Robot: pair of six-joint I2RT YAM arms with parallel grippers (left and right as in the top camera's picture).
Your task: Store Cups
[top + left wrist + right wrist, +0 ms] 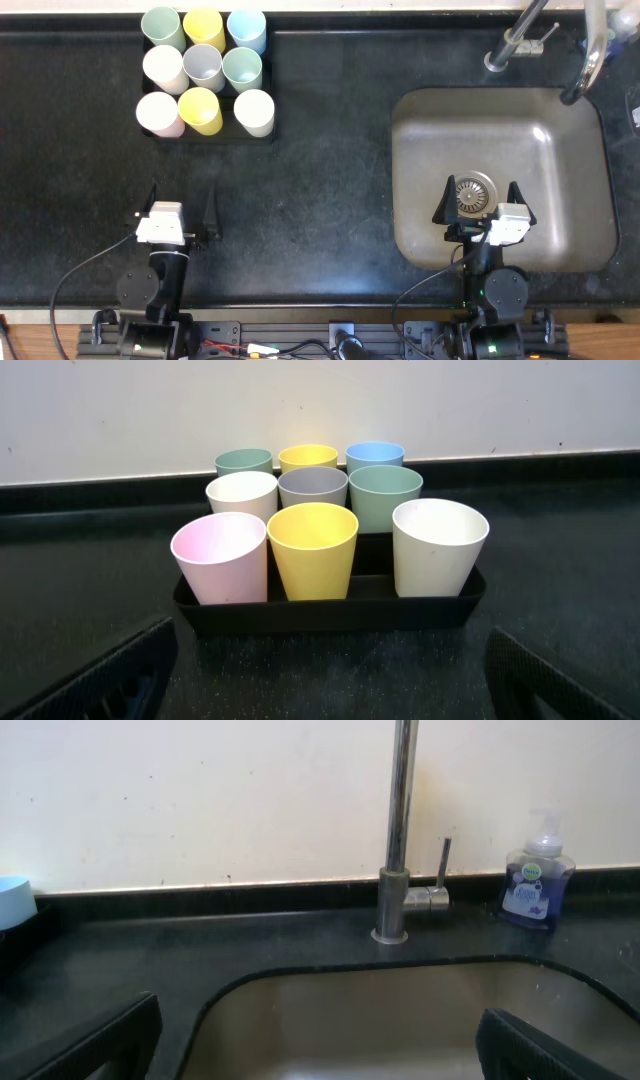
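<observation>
1. Top view: nine cups [204,66] were seen standing upright in a black tray [271,72] at the back left of the dark countertop [330,180], set three by three with every place taken.
2. In the left wrist view, the row nearest the arm was made up of a pink cup [220,555], a yellow cup [312,548] and a white cup [438,545]; none was nested in another.
3. The left gripper [182,190] was held in front of the tray and well apart from it, its fingers spread wide with nothing between them.
4. The right gripper [481,190] was placed over the sink [560,130], near the drain, its fingers likewise spread and nothing held. A faucet [402,820] and a soap bottle [537,880] were seen behind the basin.
5. No loose cup was found on the countertop or in the sink. The storing was therefore judged finished if the tray was the intended place. If the cups were meant for elsewhere, nothing had yet been started, and which it was could not be settled.
</observation>
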